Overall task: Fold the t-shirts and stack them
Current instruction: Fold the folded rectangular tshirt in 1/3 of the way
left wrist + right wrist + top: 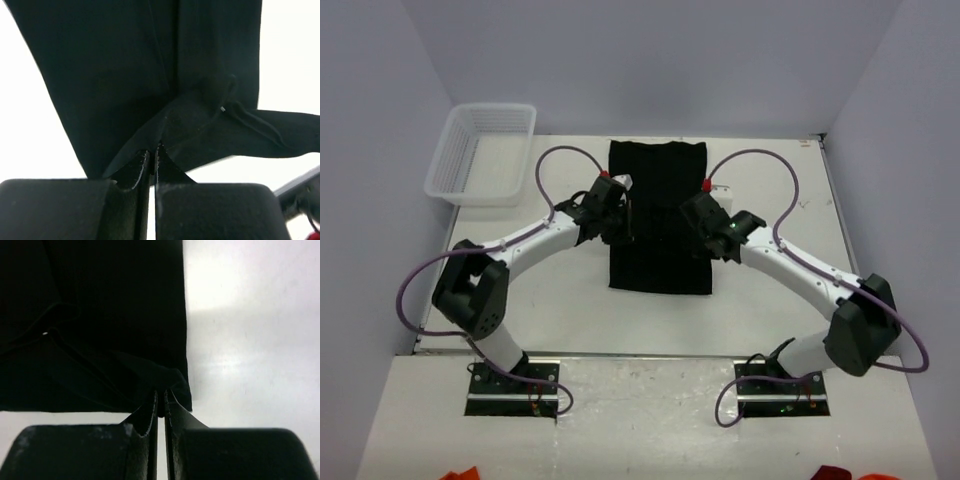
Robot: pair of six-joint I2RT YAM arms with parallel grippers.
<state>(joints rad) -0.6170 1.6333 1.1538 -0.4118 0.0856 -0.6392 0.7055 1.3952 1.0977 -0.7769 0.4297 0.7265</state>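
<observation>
Black t-shirt (660, 225) within left gripper (152, 154), right gripper (161, 399)

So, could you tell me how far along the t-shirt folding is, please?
Done: the t-shirt lies folded lengthwise into a narrow strip. In hand: the left end effector and right end effector are shut on its side edges. Left: the crosswise fold, then stacking; no stack shows.

White mesh basket (483, 150) blocks upper left of the desk (570, 310); t-shirt (658, 260) fills centre; bare lanes lower centre and far right of frame.
</observation>
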